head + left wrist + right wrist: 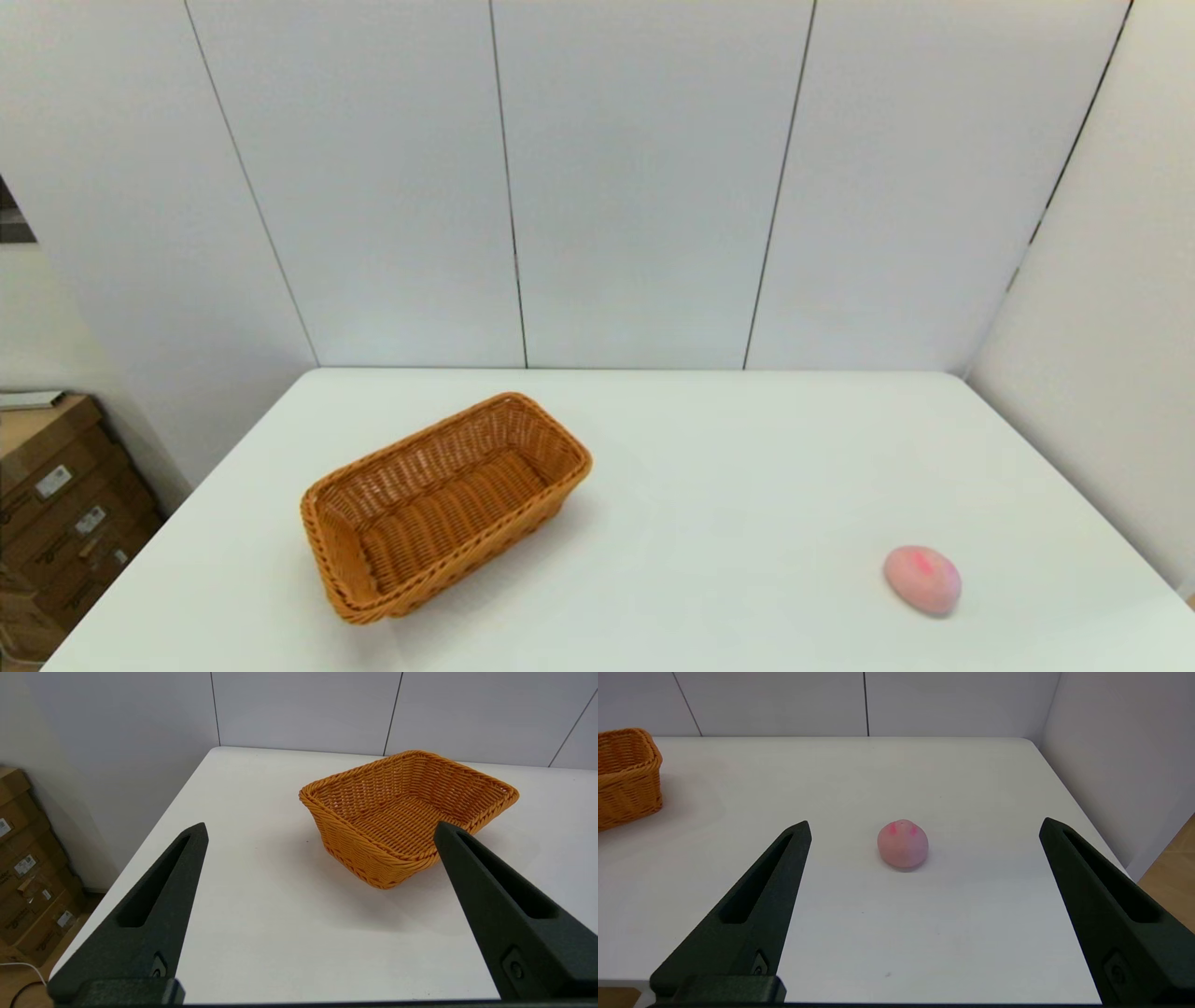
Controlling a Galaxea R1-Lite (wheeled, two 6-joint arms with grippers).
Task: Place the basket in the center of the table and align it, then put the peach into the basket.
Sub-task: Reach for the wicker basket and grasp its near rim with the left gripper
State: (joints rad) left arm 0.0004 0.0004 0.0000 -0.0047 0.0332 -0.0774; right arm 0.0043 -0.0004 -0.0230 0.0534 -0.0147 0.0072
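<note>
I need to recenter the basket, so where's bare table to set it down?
The widest bare patch lies between the basket and the peach, mid-table. The strip along the back wall is bare too. The basket crowds the left side.

Neither arm reaches into the head view, so from there both stay hidden. In the right wrist view the basket (627,777) is cut off by the picture's edge, only one end showing. Labels on the cardboard boxes (58,523) beside the table (709,448) are too small to read.

bare table (728,485) between basket (439,509) and peach (922,580), well apart
</note>
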